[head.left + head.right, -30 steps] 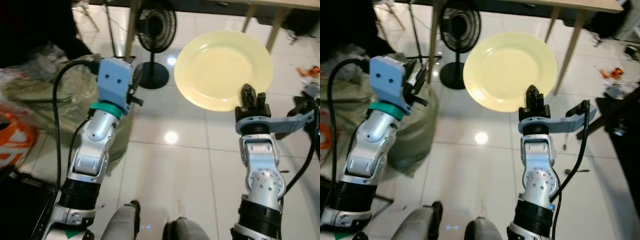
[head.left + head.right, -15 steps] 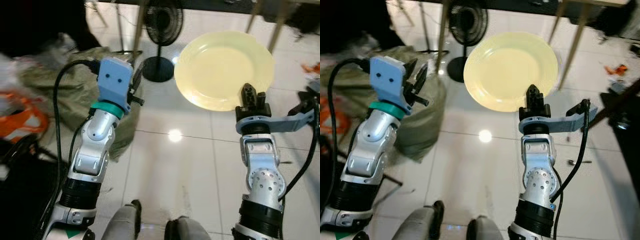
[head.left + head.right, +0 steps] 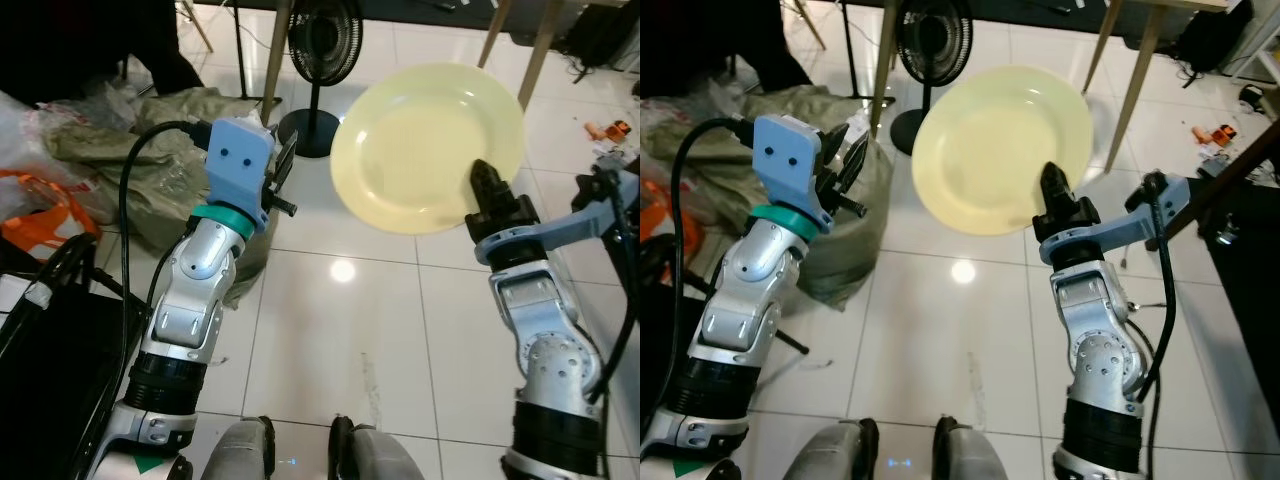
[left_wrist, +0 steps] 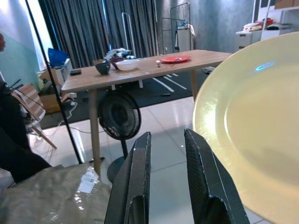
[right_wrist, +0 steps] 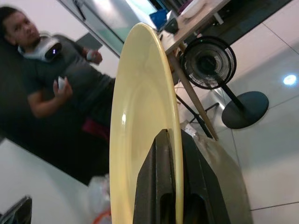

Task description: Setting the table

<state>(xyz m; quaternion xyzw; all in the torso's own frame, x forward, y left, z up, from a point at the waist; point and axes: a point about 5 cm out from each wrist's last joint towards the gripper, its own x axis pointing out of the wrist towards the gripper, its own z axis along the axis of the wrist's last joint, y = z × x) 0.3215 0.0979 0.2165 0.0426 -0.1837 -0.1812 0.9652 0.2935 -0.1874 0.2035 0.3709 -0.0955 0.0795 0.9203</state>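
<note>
A pale yellow plate [image 3: 420, 140] is held up over the floor, tilted, its face toward my head. My right gripper [image 3: 485, 190] is shut on its lower right rim; in the right wrist view the black fingers [image 5: 159, 186] pinch the plate's edge [image 5: 140, 116]. My left gripper [image 3: 283, 165] is raised to the left of the plate, open, with nothing between its fingers [image 4: 140, 186]. The plate [image 4: 252, 140] stands close beside it in the left wrist view.
A black floor fan [image 3: 323, 40] stands ahead beside wooden table legs [image 3: 535, 60]. An olive sack [image 3: 150, 160] and an orange bag [image 3: 40, 220] lie on the left. A wooden table [image 4: 140, 70] carries bowls and a red dish. A seated person [image 5: 56, 79] is nearby.
The camera has shifted over the floor. My right arm has leaned left and the plate has tilted and moved left with it. The left gripper stays raised and open.
</note>
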